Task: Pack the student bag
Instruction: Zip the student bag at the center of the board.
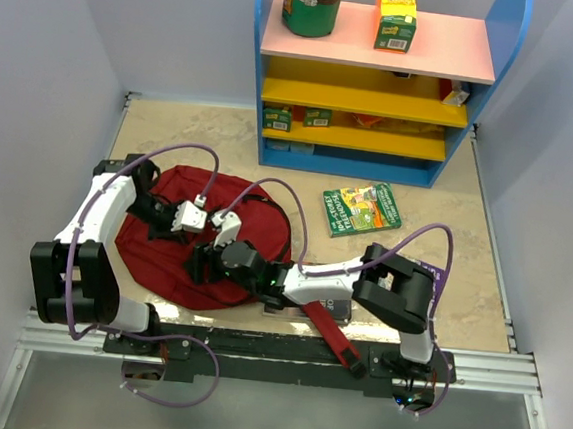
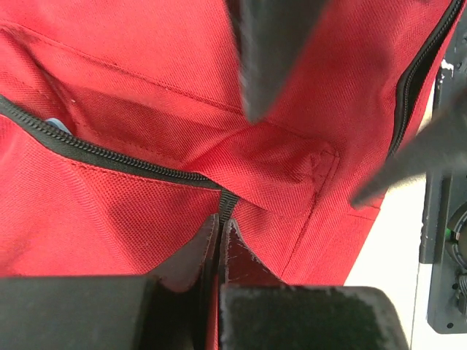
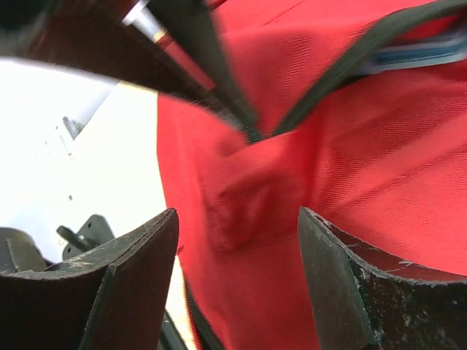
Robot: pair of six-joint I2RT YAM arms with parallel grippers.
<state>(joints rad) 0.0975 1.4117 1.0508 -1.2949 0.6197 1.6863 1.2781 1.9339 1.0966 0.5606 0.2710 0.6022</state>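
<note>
The student bag point(image 1: 168, 249) lies flat on the table, dark red, with a dark zipper point(image 2: 95, 152) running across it. My left gripper point(image 1: 203, 233) is shut, its fingertips point(image 2: 219, 230) pinching the black zipper pull point(image 2: 227, 202) at the zipper's end. My right gripper point(image 1: 204, 260) is open just beside it. Its two fingers point(image 3: 128, 270) straddle a red fabric fold point(image 3: 248, 197) without touching it. In the right wrist view the left gripper's fingers point(image 3: 193, 62) show at the top. Something blue point(image 3: 419, 55) shows inside the zipper opening.
A blue shelf unit point(image 1: 378, 82) with a green can point(image 1: 312, 4) and a yellow-green box point(image 1: 395, 18) stands at the back. A green book point(image 1: 361, 209) lies on the table to the right. A red strap point(image 1: 334, 336) trails towards the near edge.
</note>
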